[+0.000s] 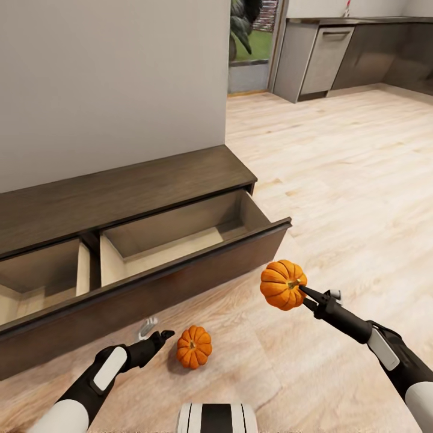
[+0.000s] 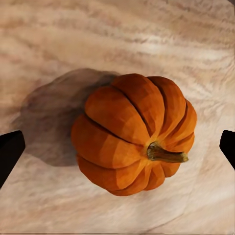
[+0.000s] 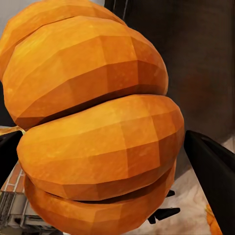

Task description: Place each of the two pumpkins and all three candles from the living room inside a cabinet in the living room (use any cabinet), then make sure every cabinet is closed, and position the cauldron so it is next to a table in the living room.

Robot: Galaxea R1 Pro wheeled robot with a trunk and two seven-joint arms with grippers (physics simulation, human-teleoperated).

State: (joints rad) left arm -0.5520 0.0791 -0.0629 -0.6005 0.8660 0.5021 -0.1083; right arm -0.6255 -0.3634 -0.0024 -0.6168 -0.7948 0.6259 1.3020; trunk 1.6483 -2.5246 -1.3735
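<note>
Two bright-orange ribbed pumpkins were in play. Nearest the robot, one pumpkin [image 1: 193, 347] lay on the pale wood-plank floor [image 1: 337, 180] with its short brown stem pointing sideways, just beside the left gripper [image 1: 157, 338]. In the left wrist view that pumpkin [image 2: 133, 138] sat centred between the two dark fingers [image 2: 10, 152], which stood wide apart and clear of it on either side, holding nothing. A sound grasp would probably mean lowering straight down until the fingers bracketed the widest part of the ribs, then closing gently so the round body did not roll out.

Slightly farther out, the right gripper [image 1: 305, 294] held the second pumpkin [image 1: 282, 284] in the air, its fingers clamped on it near the stem. In the right wrist view this second pumpkin [image 3: 93, 127] bulged between the fingers [image 3: 210, 171], which looked to grip only a small part of it, so a slow carry seemed wise.

Beyond both stood the long, low dark-brown wooden cabinet [image 1: 120, 192], its pull-out front [image 1: 180, 276] drawn open and the lighter wooden compartments showing nothing inside. The right arm would likely need to lift the held pumpkin over that front edge and release low inside the nearer compartment.

Farthest off were grey kitchen cupboards [image 1: 328, 57].
</note>
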